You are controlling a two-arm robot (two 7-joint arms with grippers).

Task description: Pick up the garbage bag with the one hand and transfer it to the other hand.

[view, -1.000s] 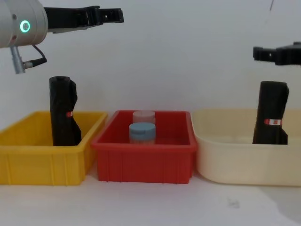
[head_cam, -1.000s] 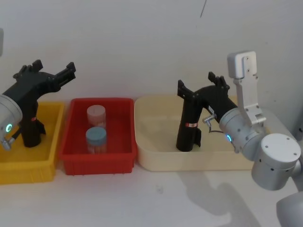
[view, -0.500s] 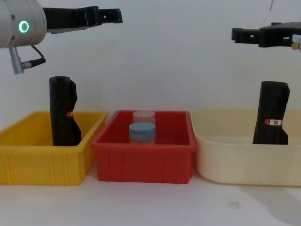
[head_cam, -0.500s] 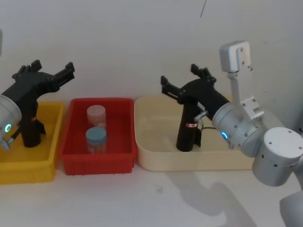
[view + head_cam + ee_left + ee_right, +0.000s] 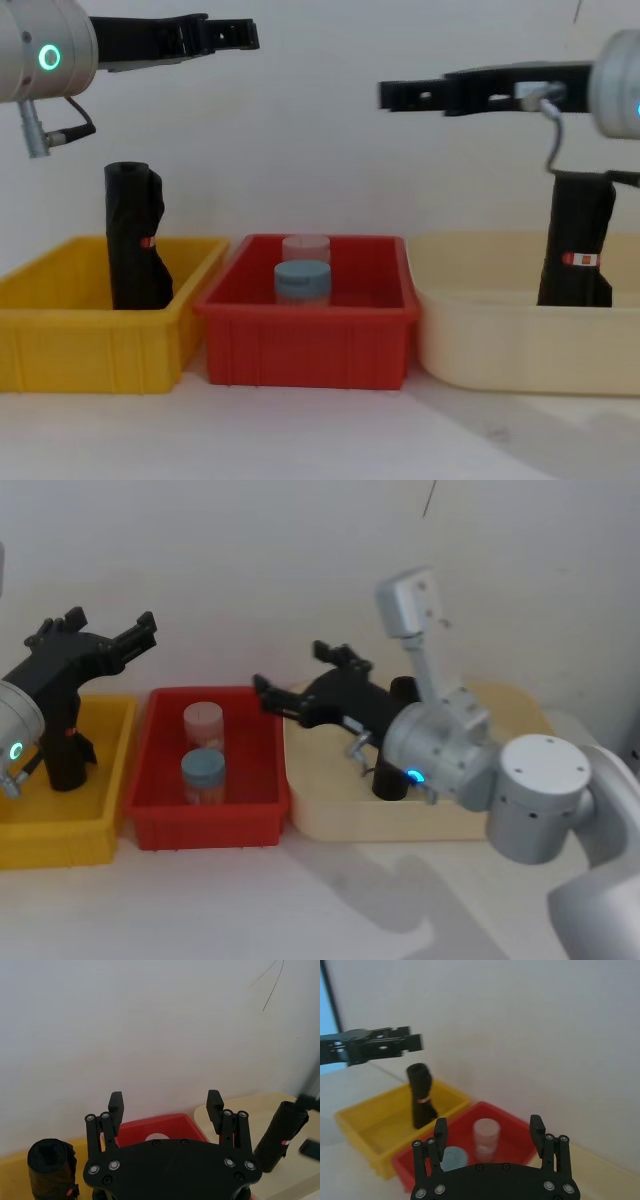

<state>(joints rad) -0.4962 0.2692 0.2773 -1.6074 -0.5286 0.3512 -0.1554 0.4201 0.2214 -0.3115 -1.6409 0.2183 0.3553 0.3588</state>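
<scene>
The garbage bag (image 5: pixel 578 240), a tall black plastic roll with a red-and-white band, stands upright in a cream plastic tub (image 5: pixel 480 345), ungrasped. The left hand (image 5: pixel 110 625) hovers spread above a yellow plastic bin (image 5: pixel 60 350). The right hand (image 5: pixel 293 670), also spread and empty, points toward a red plastic bin (image 5: pixel 300 350). Pickup looks not yet begun; a hand must straddle the roll and close.

left gripper (image 5: pixel 112 622): high at far left, level, fingers (image 5: pixel 116 1104) spread, holding nothing | right gripper (image 5: pixel 292 670): high, level, reaching toward the robot's left, fingers spread, holding nothing | ring lights: left arm green, right arm blue
</scene>
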